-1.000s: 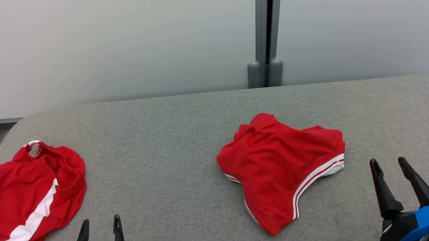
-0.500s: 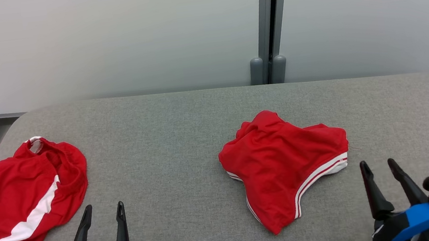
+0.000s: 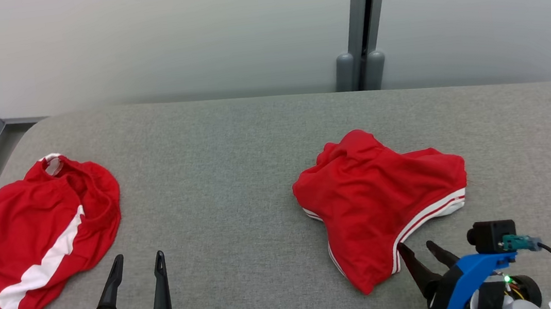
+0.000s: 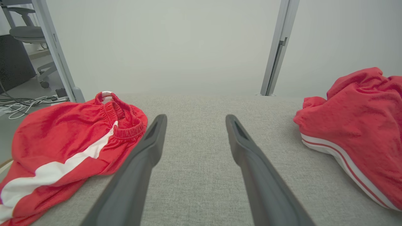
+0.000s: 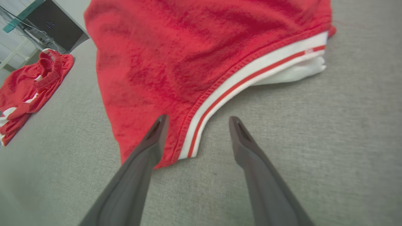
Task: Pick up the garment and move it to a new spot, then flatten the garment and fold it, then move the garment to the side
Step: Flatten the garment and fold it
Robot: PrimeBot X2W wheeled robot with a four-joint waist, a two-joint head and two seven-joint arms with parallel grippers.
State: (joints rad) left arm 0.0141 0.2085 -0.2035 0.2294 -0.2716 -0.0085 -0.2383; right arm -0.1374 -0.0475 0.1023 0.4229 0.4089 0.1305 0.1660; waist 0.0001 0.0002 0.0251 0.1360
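While two red pieces of clothing are being carried well apart on the grey padded table (image 3: pixel 216 182), most of its cloth top is being left bare. The shorts (image 3: pixel 40 228), marked by a broad white stripe and an elastic waistband, are being borne toward 8 o'clock, by the table's rounded corner. The garment (image 3: pixel 379 199), crumpled and edged in white trim with a thin red line, is being borne toward 4 o'clock of the table's middle, its lowest corner pointing to 6 o'clock. A grey post (image 3: pixel 366 19) is being shown at 1 o'clock behind the table, against a pale wall. The left gripper (image 3: pixel 139 255) is being held at 7 o'clock over bare table, its fingers (image 3: pixel 160 287) being spread fairly wide around nothing. The right gripper (image 3: pixel 415 245) is being held at 5 o'clock, just beside the garment's lowest corner, fingers (image 3: pixel 415 268) parted and nothing being gripped. Through the right wrist camera the trimmed edge is being framed between the two fingers, one fingertip (image 5: pixel 158 128) being seen over red cloth; whether cloth is being touched cannot be told.
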